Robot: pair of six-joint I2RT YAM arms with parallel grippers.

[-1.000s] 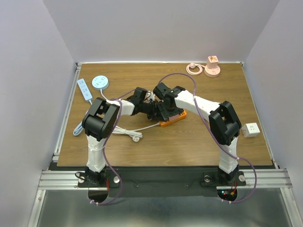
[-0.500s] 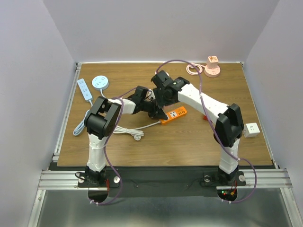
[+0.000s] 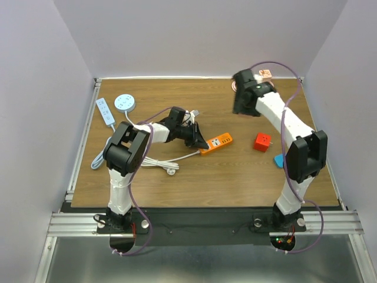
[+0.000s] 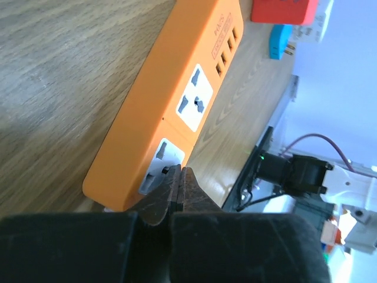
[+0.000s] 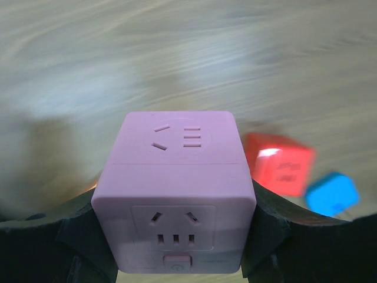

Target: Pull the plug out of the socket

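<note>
Between right gripper (image 5: 175, 233) fingers: pink plug (image 5: 174, 165) clamped; left gripper (image 4: 177, 184) closed at orange strip (image 4: 168, 82).

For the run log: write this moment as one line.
left gripper: shut, tips at orange power strip end | right gripper: shut on pink cube plug, held away from strip | visible strip sockets: empty

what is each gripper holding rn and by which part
The right gripper holds the pink cube socket by its two opposite side faces. The left gripper is shut on nothing, its tips at one end of the orange power strip.
</note>
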